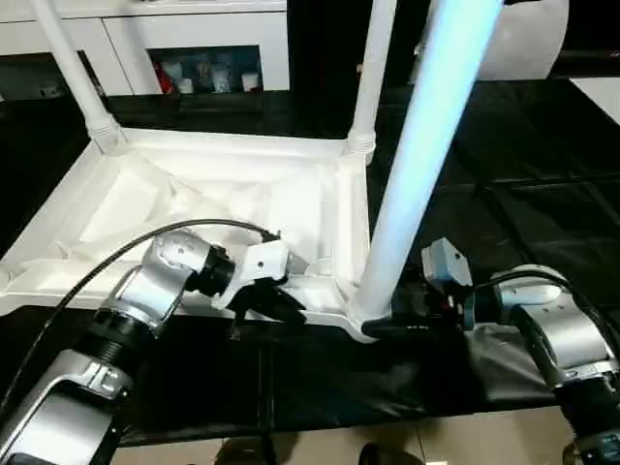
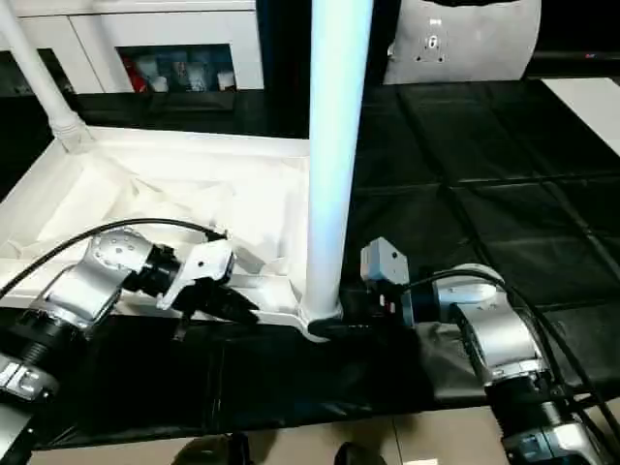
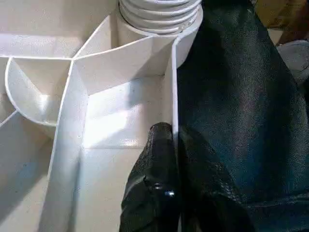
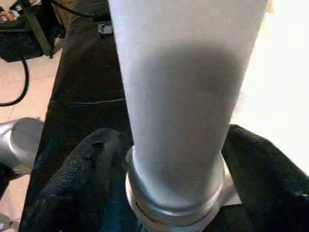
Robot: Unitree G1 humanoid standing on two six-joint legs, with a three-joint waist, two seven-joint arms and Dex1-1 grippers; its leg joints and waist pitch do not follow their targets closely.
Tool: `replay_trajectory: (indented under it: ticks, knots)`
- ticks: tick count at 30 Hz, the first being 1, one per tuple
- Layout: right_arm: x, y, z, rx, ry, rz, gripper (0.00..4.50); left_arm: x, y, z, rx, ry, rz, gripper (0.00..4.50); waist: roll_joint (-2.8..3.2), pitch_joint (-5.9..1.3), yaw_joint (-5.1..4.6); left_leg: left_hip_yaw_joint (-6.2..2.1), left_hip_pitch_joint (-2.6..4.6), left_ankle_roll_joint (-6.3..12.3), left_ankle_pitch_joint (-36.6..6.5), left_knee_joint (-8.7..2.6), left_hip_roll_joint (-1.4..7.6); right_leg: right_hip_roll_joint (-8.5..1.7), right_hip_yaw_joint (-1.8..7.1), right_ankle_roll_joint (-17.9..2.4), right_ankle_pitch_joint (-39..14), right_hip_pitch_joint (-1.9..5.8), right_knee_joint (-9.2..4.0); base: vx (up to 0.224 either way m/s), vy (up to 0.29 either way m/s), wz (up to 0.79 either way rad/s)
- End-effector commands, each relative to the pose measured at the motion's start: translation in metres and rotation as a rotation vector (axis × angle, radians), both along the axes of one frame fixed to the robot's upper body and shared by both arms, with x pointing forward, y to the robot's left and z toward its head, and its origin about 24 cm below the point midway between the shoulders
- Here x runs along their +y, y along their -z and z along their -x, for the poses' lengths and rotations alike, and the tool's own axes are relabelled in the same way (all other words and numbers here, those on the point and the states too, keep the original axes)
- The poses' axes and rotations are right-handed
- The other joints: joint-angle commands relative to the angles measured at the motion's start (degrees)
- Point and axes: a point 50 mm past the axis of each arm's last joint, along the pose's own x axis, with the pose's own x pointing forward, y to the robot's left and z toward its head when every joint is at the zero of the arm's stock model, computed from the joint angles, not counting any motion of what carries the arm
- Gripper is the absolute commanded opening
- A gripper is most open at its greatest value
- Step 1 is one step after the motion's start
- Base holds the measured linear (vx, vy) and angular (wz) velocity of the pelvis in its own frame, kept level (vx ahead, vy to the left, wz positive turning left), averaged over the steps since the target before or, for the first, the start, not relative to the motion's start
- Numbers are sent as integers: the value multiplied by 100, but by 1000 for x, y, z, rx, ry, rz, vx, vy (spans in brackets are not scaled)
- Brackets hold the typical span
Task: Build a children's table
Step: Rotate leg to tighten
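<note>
Leg flanked by right gripper fingers, grip not discernible; tabletop rim pinched in clenched left gripper. Leg best kept upright while seated into socket.

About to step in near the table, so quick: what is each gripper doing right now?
Left gripper: shut on the tabletop rim.
Right gripper: fingers either side of the near leg base; grip cannot be told.
</note>
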Motion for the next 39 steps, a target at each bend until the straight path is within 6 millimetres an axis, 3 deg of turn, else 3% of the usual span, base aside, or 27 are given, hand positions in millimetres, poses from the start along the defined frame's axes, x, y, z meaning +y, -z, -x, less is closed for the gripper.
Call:
replay_trajectory:
  ticks: [1, 9, 22, 28, 30, 34, 39]
  knots:
    - [0, 1, 1, 16, -27, 5, 327, -6, 4, 5, 31, 90, -31, 0, -69, -380, -13, -157, 148, 572, -955, -361, 400, -423, 280, -1569, -940, 240, -298, 0, 0, 0]
    - [2, 5, 3, 32, -53, 24, 249, -5, 5, 5, 29, 93, -35, 0, -64, -368, 24, -159, 155, 523, -1066, -374, 408, -430, 282, -1543, -1077, 235, -311, 0, 0, 0]
    - [6, 11, 11, 71, -75, 23, 204, -4, 10, 6, 39, 85, -35, 0, -70, -348, 30, -162, 159, 480, -1157, -393, 412, -432, 289, -1494, -1209, 222, -332, 0, 0, 0]
    - [7, 12, 11, 65, -48, 16, 204, -4, 11, 6, 41, 83, -39, 0, -68, -336, 26, -165, 158, 432, -1259, -408, 414, -437, 292, -1468, -1341, 217, -350, 0, 0, 0]
    - [8, 11, 8, 124, -2, -27, 260, -3, 11, 7, 40, 79, -37, 0, -55, -327, 22, -173, 165, 391, -1368, -424, 419, -431, 293, -1446, -1460, 216, -364, 0, 0, 0]
    - [9, 11, 8, 118, 19, -31, 300, -3, 11, 6, 39, 75, -34, 0, -41, -327, 21, -171, 174, 290, -1445, -435, 421, -440, 302, -1420, -1529, 199, -380, 0, 0, 0]
    - [9, 14, 8, 94, 43, 0, 312, -3, 11, 6, 38, 74, -34, 0, -50, -332, 28, -163, 172, 309, -1348, -432, 415, -440, 301, -1449, -1323, 207, -359, 0, 0, 0]
